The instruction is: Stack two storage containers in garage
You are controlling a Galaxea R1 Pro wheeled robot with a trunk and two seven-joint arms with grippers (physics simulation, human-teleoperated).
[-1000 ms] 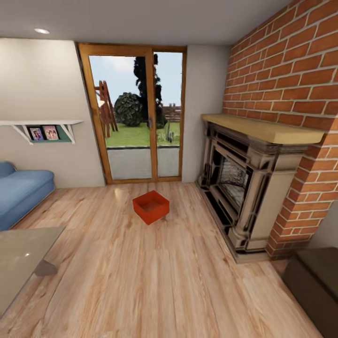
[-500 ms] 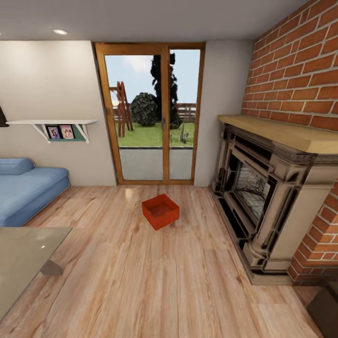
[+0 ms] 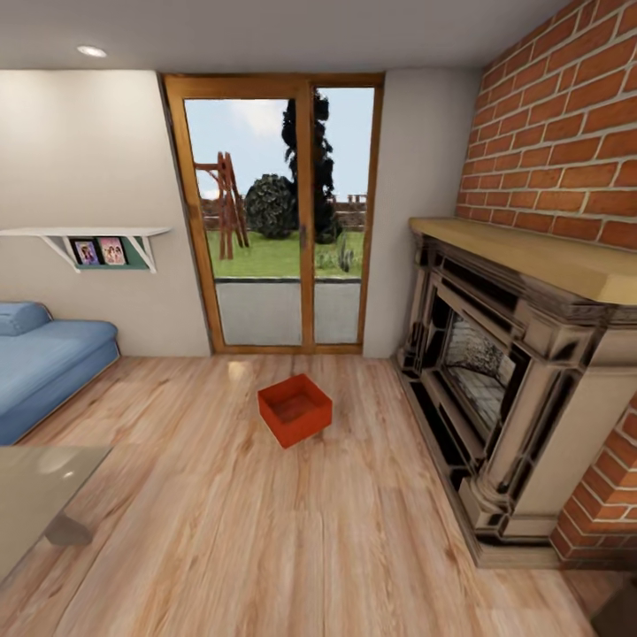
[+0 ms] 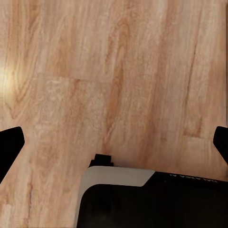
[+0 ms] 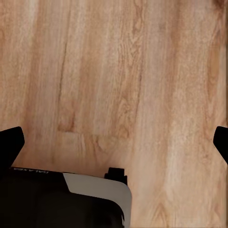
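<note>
Orange-red container [image 3: 295,410] (ribbed), blue sofa [image 3: 44,367].

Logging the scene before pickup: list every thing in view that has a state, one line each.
Red bin: upright on the wood floor, open-topped, empty, untouched.
Glass doors: shut.
Fireplace: unlit.
Ceiling light: on.
Left hand: open, holding nothing, over bare wood floor.
Right hand: open, holding nothing, over bare wood floor.
</note>
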